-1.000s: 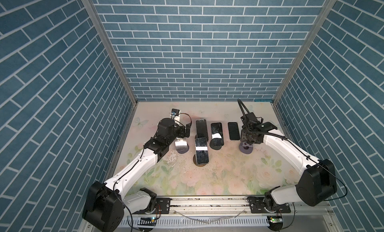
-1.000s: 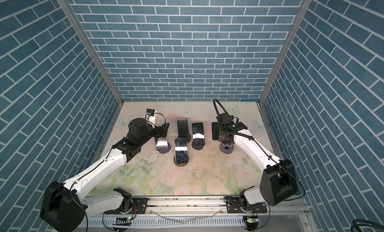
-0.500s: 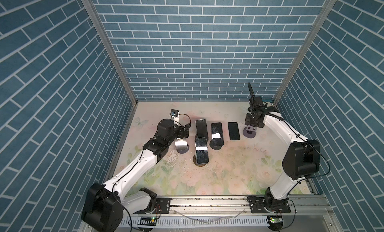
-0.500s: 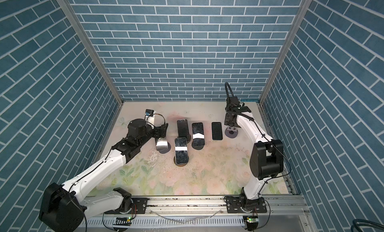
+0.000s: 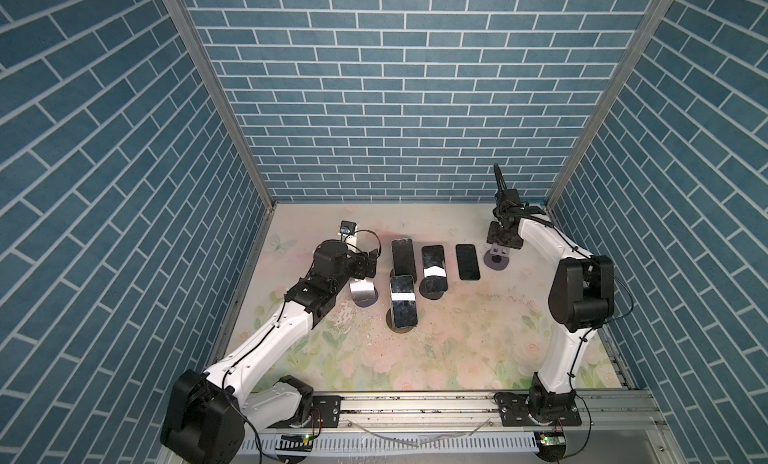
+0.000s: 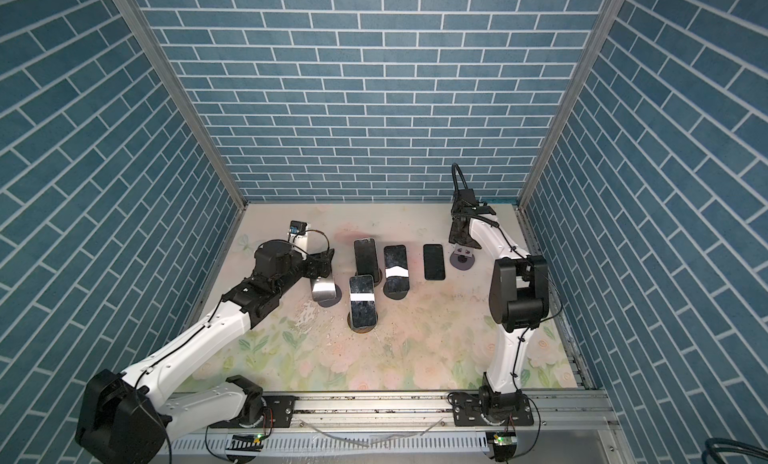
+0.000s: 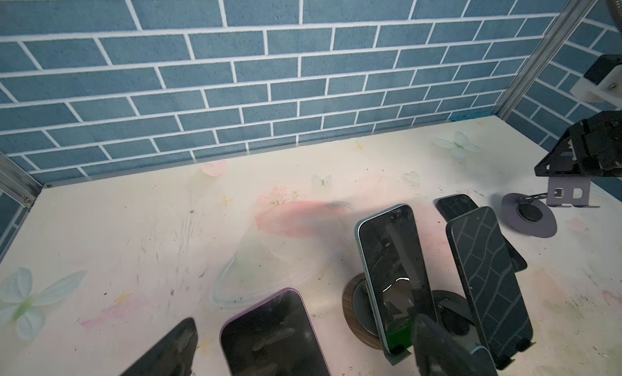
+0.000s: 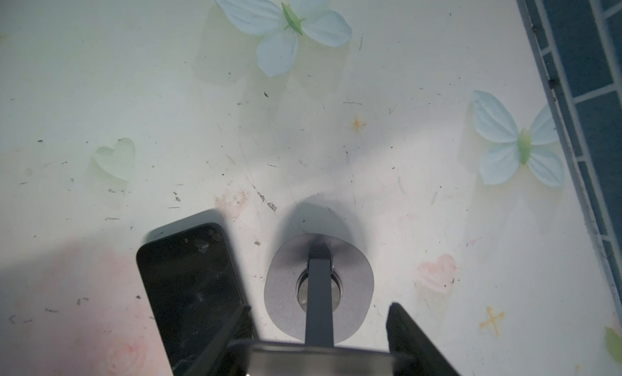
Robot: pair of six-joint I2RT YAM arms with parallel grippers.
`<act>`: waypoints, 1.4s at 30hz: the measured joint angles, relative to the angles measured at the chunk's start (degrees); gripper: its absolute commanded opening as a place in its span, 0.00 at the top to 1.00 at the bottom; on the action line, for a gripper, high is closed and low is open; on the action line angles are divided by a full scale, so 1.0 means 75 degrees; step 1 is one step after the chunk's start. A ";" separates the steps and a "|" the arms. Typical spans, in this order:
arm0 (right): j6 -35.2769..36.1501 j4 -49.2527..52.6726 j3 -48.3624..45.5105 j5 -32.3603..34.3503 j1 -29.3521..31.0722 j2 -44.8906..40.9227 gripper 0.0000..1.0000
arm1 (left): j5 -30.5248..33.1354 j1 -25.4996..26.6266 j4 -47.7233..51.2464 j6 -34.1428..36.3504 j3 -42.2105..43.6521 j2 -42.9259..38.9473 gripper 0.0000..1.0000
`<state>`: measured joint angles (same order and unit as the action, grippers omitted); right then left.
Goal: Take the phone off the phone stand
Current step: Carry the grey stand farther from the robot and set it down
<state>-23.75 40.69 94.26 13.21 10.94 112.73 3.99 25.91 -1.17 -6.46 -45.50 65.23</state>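
Lying flat and screen-up on the tabletop [image 5: 457, 341], the phone [image 5: 467, 261] is off the grey phone stand [image 8: 282, 290], just beside its round base on the side toward the middle. The right pincer [image 8: 319, 308] is pressed onto the stand's cradle plate, one finger on each edge, near the back right corner. Farther left, a dark phone [image 7: 484, 283] and a blue-rimmed phone [image 7: 393, 276] lean on their own stands. The left pincer [image 5: 369, 261] hangs beyond them with its fingers spread wide; a purple-rimmed phone [image 7: 272, 334] shows between them in the left wrist view.
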 measured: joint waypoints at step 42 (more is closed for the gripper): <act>0.0157 -0.0236 -0.0679 0.0017 0.0705 -0.1609 0.19 | 0.0000 0.0000 0.0006 0.0070 0.0000 -0.0017 0.00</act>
<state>-22.57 38.92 89.17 13.34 16.23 100.66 3.99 25.91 -1.13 -5.93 -45.50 65.10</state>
